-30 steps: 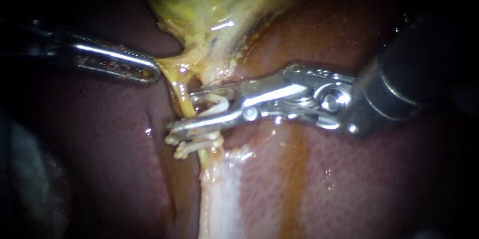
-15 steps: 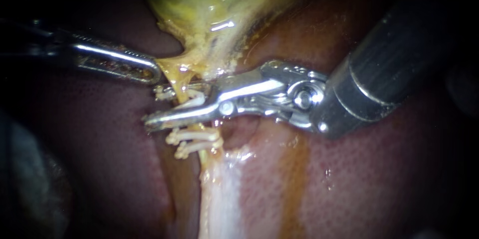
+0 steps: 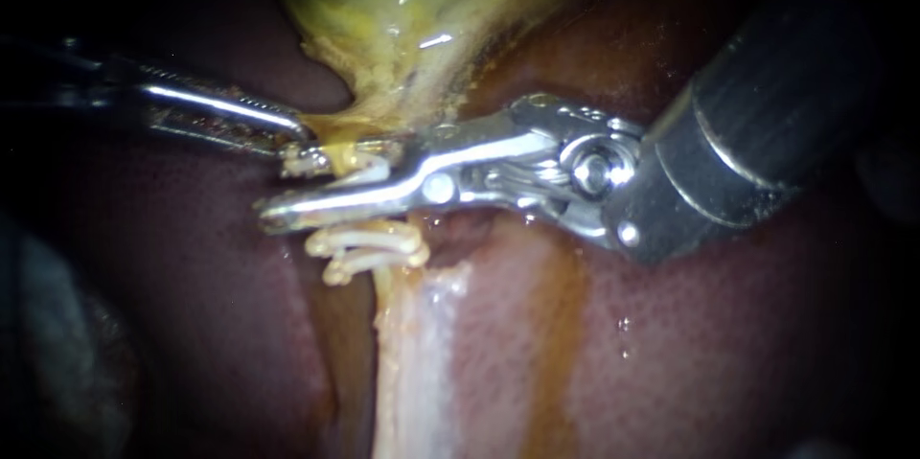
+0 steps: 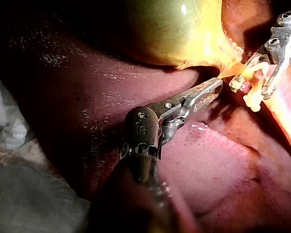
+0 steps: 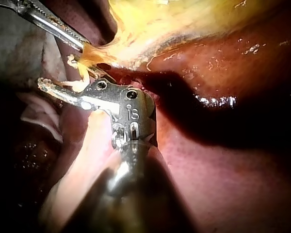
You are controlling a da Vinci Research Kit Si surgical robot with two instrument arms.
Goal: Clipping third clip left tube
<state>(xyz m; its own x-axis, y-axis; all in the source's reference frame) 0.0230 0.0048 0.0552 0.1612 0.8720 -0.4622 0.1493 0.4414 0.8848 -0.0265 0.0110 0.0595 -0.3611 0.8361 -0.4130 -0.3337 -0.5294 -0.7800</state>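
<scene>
L instr: shaft in from left edge. Jaws closed on yellow strand at lower edge of gallbladder; strand taut toward left.
R instr: shaft in from upper right, wrist over liver. Jaws part-closed w/ narrow gap, gripping clip from both sides.
Clip: white, seated in R jaws, legs straddle tube. One leg end shows just beside L tip.
Tube: runs from gallbladder edge down between R jaws, then widens into pale band on liver. Can't tell whether it is the left or right tube.
Lower clips: two, white, across tube, stacked close, just below R lower jaw w/ thin gap to it.
Edges: R upper jaw lies close under gallbladder's ragged yellow edge. R lower jaw tip reaches past tube, over liver on left side.
Room: tight betw. L tip and R upper jaw, nearly touching; can't tell contact. Wide bare liver right of tube and below R wrist. Tube bare below lower clips.
L wrist view: cloth lies beside L shaft, well apart from clip site.
R wrist view: L jaws ahead of R jaws, strand at L tip.
</scene>
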